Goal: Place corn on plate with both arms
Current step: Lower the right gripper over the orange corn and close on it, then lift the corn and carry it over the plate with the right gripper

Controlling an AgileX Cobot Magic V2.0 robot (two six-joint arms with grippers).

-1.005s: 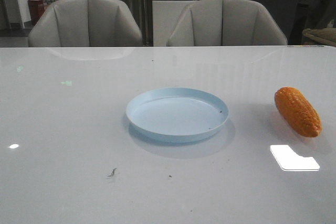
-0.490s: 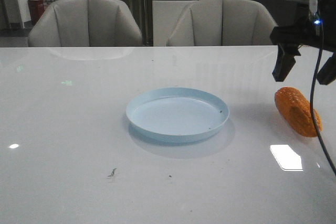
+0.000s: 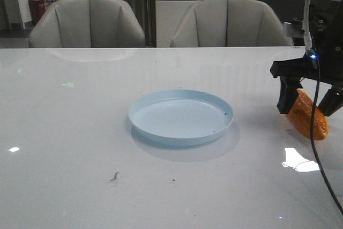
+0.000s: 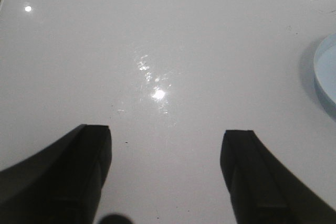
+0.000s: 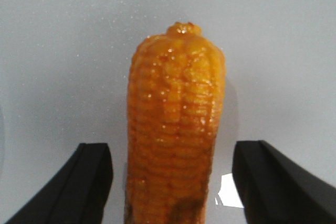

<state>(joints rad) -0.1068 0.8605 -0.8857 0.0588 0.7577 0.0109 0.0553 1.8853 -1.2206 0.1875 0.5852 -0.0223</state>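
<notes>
Specks point(image 3: 114, 176) of dirt nearest the camera on the white table point(image 3: 64, 132), nothing else down front. Further in, plate point(image 3: 181, 117) dead centre, pale blue, bare inside, rim just clipping the edge of the left wrist view too. Off to the right and well apart from it, corn point(image 3: 309, 117) lying flat on the table, orange and glossy. Right gripper point(image 3: 310, 103) hanging right over the corn, jaws spread wide with one finger either side. From the right wrist cam, cob sitting square between the fingers point(image 5: 89, 182), gaps on both sides, no contact as far as can be told. Left gripper point(image 4: 168, 177) partly open, holding nothing, only bare table in front of it. Behind the table, two grey chairs point(image 3: 88, 22) and some shelving, not relevant.

Looks like the reach-and-grasp step, pick not made yet, so barely started overall. Next up, probably: drop a touch lower if needed, squeeze on the fat middle of the cob, then lift and swing left over to the plate. Slick plastic-looking and rounded, so an off-centre pinch could squirt it out or roll it. No telling from here what part the left arm plays.
</notes>
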